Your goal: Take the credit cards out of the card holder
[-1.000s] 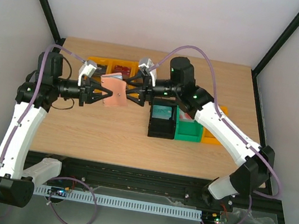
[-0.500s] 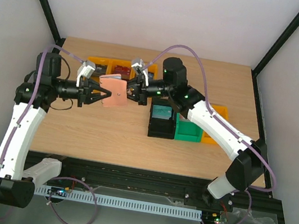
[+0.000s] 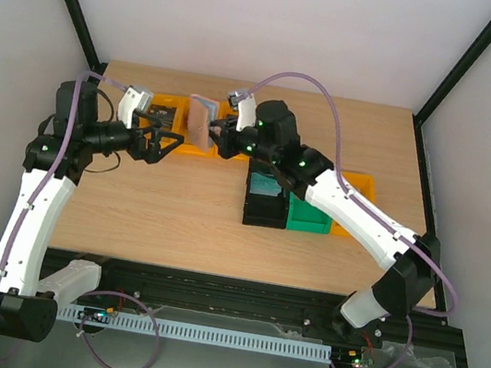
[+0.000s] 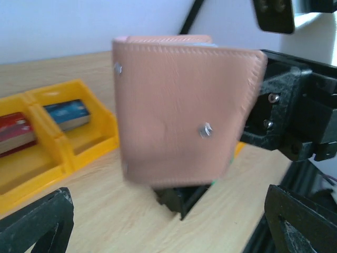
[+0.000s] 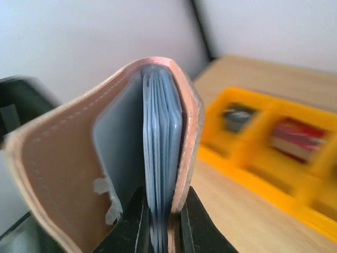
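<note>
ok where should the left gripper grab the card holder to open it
On the card holder, take the loose flap by its free edge: it splays away from the sleeves the right gripper pinches. Probably come from the left with the open left gripper, one finger in the gap.

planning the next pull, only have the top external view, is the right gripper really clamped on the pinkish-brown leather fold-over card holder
Observer: yes, right wrist view shows the right gripper shut on the card holder, pinching one cover plus pale blue inner leaves
Operator: any card sticking out
Observer: none visible past the leaves there
Operator: left gripper touching it
Observer: no, left wrist view shows the left gripper wide open, fingers clear of it
</note>
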Motion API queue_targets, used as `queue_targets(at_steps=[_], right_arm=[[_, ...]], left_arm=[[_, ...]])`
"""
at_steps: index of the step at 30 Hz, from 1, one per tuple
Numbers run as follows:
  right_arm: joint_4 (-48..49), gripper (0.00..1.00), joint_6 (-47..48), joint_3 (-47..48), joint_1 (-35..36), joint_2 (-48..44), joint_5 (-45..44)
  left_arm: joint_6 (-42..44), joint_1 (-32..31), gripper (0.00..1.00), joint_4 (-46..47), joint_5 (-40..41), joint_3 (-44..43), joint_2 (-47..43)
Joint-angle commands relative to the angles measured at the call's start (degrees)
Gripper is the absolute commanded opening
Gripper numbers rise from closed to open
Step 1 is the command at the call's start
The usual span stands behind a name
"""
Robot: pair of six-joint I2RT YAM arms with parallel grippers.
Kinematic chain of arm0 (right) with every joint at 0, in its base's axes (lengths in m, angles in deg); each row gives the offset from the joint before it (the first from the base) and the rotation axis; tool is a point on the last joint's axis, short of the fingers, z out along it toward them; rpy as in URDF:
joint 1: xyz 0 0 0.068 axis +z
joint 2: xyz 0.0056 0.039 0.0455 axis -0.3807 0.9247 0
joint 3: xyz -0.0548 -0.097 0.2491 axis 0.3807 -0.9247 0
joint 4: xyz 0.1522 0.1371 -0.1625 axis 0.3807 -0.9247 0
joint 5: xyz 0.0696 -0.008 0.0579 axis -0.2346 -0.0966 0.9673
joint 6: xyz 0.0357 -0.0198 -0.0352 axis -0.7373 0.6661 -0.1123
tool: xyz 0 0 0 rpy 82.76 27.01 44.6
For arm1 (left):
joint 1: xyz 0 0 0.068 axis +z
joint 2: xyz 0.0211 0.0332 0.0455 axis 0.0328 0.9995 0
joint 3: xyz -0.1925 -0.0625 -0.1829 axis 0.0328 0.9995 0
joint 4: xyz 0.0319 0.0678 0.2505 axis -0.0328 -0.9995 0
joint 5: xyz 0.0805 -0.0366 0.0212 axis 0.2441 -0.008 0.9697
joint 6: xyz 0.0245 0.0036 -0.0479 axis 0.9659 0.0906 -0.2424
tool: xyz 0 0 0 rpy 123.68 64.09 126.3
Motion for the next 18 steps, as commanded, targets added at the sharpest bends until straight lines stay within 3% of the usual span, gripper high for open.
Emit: queue_targets(at_steps=[1,3,7,15,18], right_arm=[[-9.75,0.02,-4.01,6.87,7.50,0.25,-43.12],[-11.61,0.02,-3.73,10.27,11.69,2.51,-50.46],[-14.24,0.02,-1.51,15.32,15.89,6.56,-56.13],[-17.26,0.02,0.66,19.49,17.43,9.50,-54.48],[-17.74,0.02,0.46,19.72,17.44,9.62,-56.27]], left_arm=[[-3.16,0.38,0.99,2.97,7.91,0.86,-0.31],[-3.64,0.30,1.00,3.31,7.35,1.33,-0.41],[-4.32,0.36,0.99,3.76,8.24,1.77,-0.45],[-5.17,0.79,1.00,4.81,12.50,1.85,-0.45],[-4.35,0.82,0.99,4.16,8.64,1.34,-0.38]])
